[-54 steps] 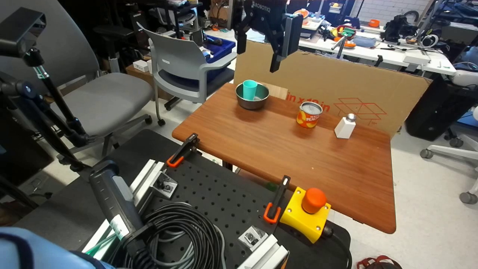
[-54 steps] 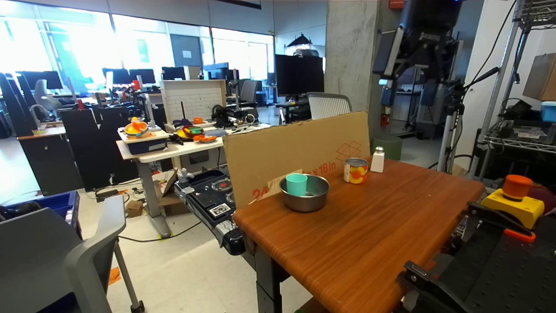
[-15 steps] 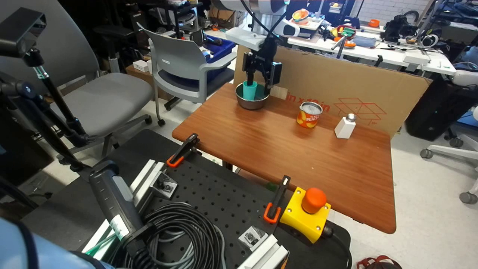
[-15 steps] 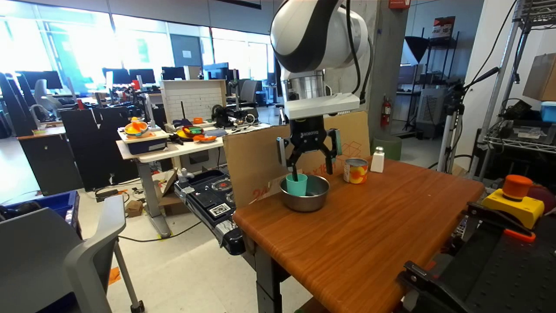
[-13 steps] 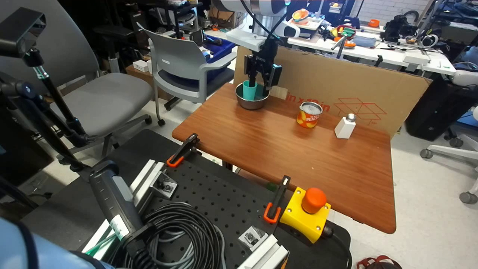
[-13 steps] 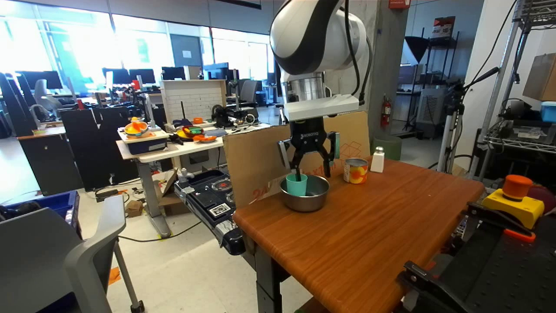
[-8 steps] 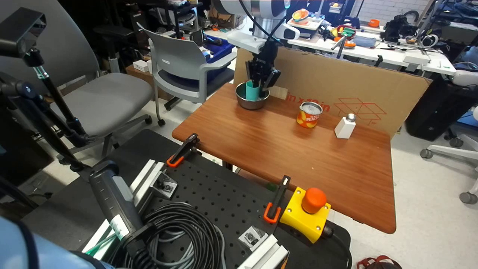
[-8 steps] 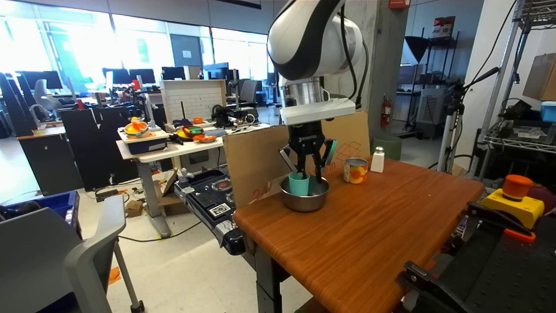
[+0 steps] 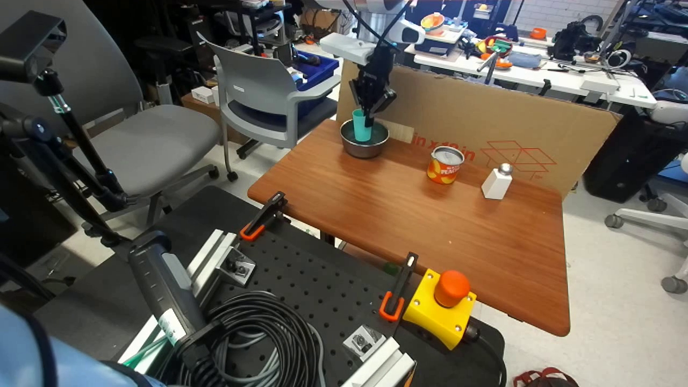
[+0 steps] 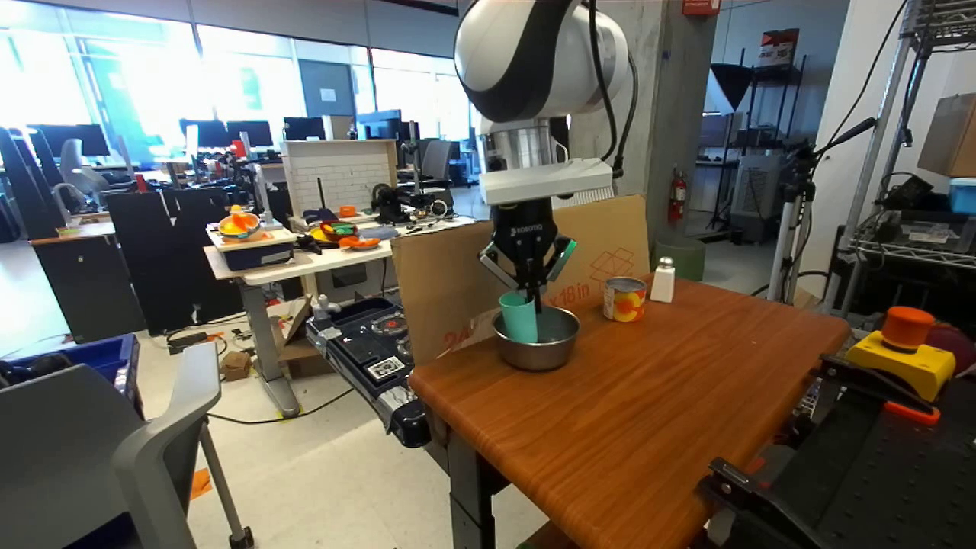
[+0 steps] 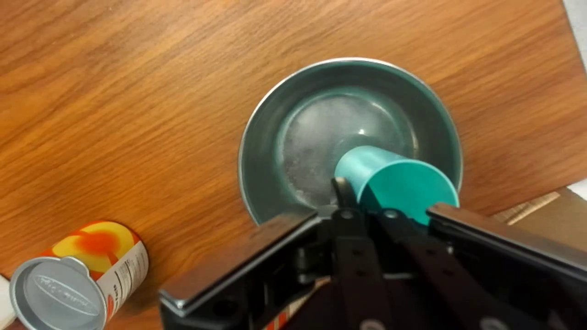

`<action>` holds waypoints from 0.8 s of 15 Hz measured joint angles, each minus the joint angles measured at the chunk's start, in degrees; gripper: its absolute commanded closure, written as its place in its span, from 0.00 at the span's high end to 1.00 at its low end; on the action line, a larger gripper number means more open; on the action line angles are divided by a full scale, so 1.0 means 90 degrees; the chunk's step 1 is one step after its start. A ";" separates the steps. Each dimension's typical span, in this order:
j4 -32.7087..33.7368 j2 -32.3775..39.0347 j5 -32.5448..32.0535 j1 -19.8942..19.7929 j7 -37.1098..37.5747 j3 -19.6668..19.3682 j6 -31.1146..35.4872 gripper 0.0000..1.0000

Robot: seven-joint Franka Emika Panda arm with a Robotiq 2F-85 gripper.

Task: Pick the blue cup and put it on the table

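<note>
The blue cup (image 10: 518, 319) leans inside the metal bowl (image 10: 537, 356), its open top tipped away from my gripper. Its lower end is still below the bowl's rim; whether it touches the bowl's floor I cannot tell. My gripper (image 11: 357, 195) pinches the cup's wall near the rim, one finger inside the cup (image 11: 408, 188) and the other outside against it. Under the bowl spreads the reddish-brown table (image 9: 419, 220). In an exterior view the gripper (image 9: 368, 115) covers one side of the cup (image 9: 361, 128).
A peach can (image 9: 445, 165) and a white shaker (image 9: 496, 183) stand along the back of the table. Behind them rises a cardboard sheet (image 9: 484, 118). Two clamps and a yellow button box (image 9: 441, 312) sit at the near edge.
The jaws have closed onto the cup's wall. The cup has shifted, risen slightly and tilted. Before, it stood upright in the bowl, with one finger inside it and the jaws wide.
</note>
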 measured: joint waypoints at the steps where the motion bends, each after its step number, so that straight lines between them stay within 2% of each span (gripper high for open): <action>1: -0.0103 -0.0149 0.0000 0.0024 -0.0010 0.0000 0.0012 0.01; 5: -0.1005 -0.1184 -0.0013 0.0044 -0.0159 0.0010 -0.0064 0.01; 12: -0.3235 -0.2963 -0.0608 -0.0225 -0.0282 0.0003 -0.0005 0.01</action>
